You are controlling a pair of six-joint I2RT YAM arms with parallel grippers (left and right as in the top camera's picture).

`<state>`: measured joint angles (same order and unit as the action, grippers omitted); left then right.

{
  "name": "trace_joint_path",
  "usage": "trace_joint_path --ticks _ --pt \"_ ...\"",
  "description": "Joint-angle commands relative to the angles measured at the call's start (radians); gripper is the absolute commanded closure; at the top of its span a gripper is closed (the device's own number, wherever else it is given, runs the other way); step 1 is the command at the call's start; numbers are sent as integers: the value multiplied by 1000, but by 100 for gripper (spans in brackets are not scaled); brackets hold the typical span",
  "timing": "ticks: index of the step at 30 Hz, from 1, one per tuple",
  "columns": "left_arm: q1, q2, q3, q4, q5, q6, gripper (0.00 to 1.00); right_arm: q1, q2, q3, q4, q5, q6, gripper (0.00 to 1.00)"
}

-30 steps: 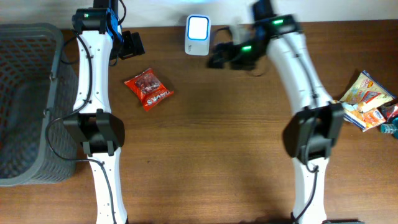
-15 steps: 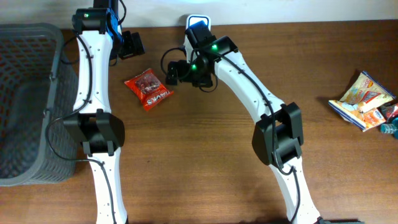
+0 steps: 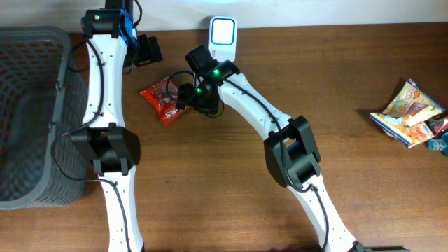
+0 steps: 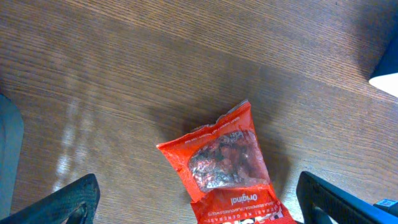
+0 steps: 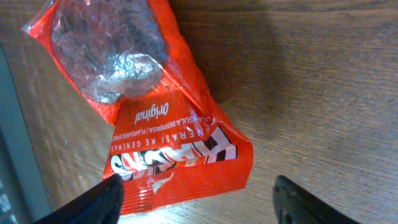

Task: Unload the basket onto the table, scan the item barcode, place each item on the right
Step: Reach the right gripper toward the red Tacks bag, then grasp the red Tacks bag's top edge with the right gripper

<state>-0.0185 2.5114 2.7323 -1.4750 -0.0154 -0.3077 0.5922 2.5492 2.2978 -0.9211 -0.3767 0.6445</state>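
Over the red snack packet (image 5: pixel 155 124), the right end effector (image 5: pixel 198 186) stands open, straddling its printed end.

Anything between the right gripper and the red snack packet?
Nothing. In the right wrist view the right gripper hangs open over the red snack packet, fingers straddling its printed end.

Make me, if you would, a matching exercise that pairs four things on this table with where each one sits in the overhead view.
Things:
1. red snack bag
2. grey basket
3. white scanner
4. pile of colourful packets

Places:
A. far edge, in the middle
B. right edge
C. left edge
D. on the wood left of centre, nearer than the scanner

Pairs: 1-D, 2-C, 3-A, 4-B
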Motion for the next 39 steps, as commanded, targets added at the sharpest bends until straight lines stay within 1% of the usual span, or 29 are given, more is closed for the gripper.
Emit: trace_joint_path --ticks 1,2,3,4,5,7,8,9,11,12,13,16,22,24,26,29,30,32,37,39 --pt "-1 -23 -1 1 -7 -6 1 14 28 -4 12 38 46 35" --pt "-1 -23 -1 1 -7 -6 1 14 37 -4 21 37 45 42" --pt "-1 -23 -1 1 -7 -6 1 14 42 -4 29 37 45 44" --pt "-1 -23 -1 1 -7 -6 1 13 43 -4 32 38 44 49" --pt "-1 -23 -1 1 -7 -6 1 11 44 -4 35 42 44 57" --pt "-1 -23 -1 1 -7 -6 1 10 44 -4 44 50 40 66" --pt "-1 -23 -1 1 -7 -6 1 6 43 -4 46 55 40 73" --pt "-1 -23 -1 1 -7 -6 1 2 44 -4 46 56 40 75" --pt "-1 -23 -1 1 -7 -6 1 -8 44 -4 46 56 31 76" --pt "-1 -23 -1 1 -7 -6 1 -16 43 -4 47 49 10 84" --pt "-1 -23 -1 1 -7 -6 1 -25 43 -4 41 42 -2 96" --pt "-1 -23 -1 1 -7 -6 1 -66 40 -3 -51 34 -14 96" --pt "-1 -23 -1 1 -7 -6 1 -151 2 -3 -322 67 -216 96" --pt "-1 -23 -1 1 -7 -6 1 -177 -14 -3 -427 138 -243 96" --pt "-1 -23 -1 1 -7 -6 1 -213 -31 -3 -549 269 -248 96" --pt "-1 -23 -1 1 -7 -6 1 -261 -47 -2 -673 364 -248 96" --pt "-1 -23 -1 1 -7 -6 1 -278 -53 -1 -705 375 -249 87" --pt "-1 -23 -1 1 -7 -6 1 -307 -66 -1 -751 377 -266 83" --pt "-1 -23 -1 1 -7 -6 1 -344 -132 37 -778 370 -304 79" --pt "-1 -23 -1 1 -7 -6 1 -343 -161 73 -768 324 -358 79"
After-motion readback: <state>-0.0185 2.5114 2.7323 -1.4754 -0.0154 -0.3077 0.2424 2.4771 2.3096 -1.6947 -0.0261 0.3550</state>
